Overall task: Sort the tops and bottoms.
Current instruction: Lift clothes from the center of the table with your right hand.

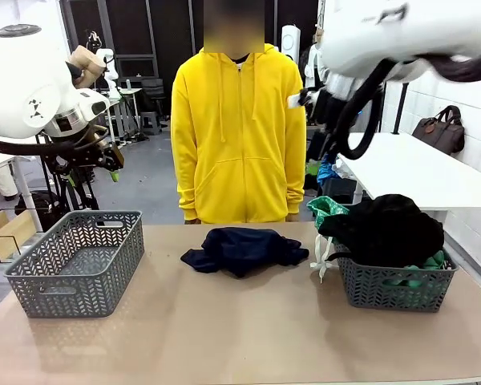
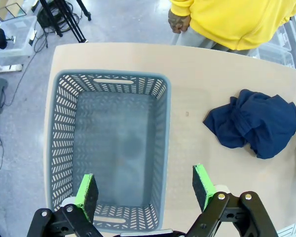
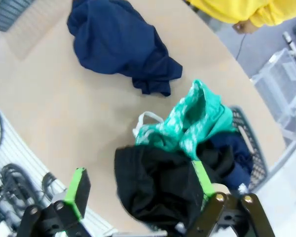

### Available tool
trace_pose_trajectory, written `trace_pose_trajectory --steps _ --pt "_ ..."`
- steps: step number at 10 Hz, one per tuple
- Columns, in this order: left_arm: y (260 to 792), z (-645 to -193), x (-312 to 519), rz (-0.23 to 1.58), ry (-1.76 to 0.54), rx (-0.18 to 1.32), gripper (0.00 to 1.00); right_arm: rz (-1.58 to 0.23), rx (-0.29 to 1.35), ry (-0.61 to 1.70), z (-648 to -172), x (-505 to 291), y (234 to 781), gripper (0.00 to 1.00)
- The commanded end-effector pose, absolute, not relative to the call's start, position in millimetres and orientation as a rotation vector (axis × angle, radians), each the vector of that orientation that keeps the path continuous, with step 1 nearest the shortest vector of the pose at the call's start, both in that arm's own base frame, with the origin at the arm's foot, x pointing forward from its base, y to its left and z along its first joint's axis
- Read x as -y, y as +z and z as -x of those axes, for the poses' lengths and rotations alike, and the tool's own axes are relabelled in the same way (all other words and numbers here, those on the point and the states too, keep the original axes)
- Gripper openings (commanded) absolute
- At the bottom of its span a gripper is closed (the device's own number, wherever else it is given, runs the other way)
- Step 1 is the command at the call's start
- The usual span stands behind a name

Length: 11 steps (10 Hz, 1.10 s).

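Note:
A crumpled dark navy garment (image 1: 242,249) lies on the table's middle, also in the left wrist view (image 2: 254,123) and right wrist view (image 3: 119,44). A black garment (image 1: 389,228) is heaped on the right grey basket (image 1: 393,287), with a bright green garment (image 3: 190,121) and its white cords (image 1: 322,257) hanging over the basket's left side. My left gripper (image 2: 145,190) is open, high above the empty left basket (image 2: 108,148). My right gripper (image 3: 138,190) is open above the black garment (image 3: 158,185). Nothing is between either pair of fingers.
A person in a yellow hoodie (image 1: 239,132) stands at the far edge of the table, hands down at the sides. The left basket (image 1: 78,261) stands at the table's left. A white table with a bag (image 1: 441,128) is at the back right.

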<state>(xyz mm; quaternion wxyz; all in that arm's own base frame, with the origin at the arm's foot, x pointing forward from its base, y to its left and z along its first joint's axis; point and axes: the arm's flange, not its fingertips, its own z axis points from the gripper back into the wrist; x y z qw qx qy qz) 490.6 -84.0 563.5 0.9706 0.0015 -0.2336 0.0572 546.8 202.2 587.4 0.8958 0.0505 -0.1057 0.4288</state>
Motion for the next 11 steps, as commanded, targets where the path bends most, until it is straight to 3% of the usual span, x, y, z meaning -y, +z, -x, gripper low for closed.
trace_pose_trajectory --steps 1,3,5,7,10,11 --pt "561 -487 83 0.009 0.133 0.486 1.00 -0.091 0.158 1.001 -606 -238 585 1.00" --pt "561 -487 83 0.009 0.133 0.486 1.00 -0.118 0.108 1.082 -643 -276 543 1.00" --pt "561 -487 83 0.009 0.133 0.486 1.00 -0.117 0.086 1.021 -662 -302 502 1.00" --pt "561 -487 83 0.009 0.133 0.486 1.00 -0.146 0.090 1.179 -669 -319 464 1.00" --pt "561 -487 83 0.009 0.133 0.486 1.00 -0.171 0.141 1.236 -670 -344 417 1.00" --pt "561 -487 83 0.009 0.133 0.486 1.00 -0.212 0.077 1.266 -671 -351 407 1.00"
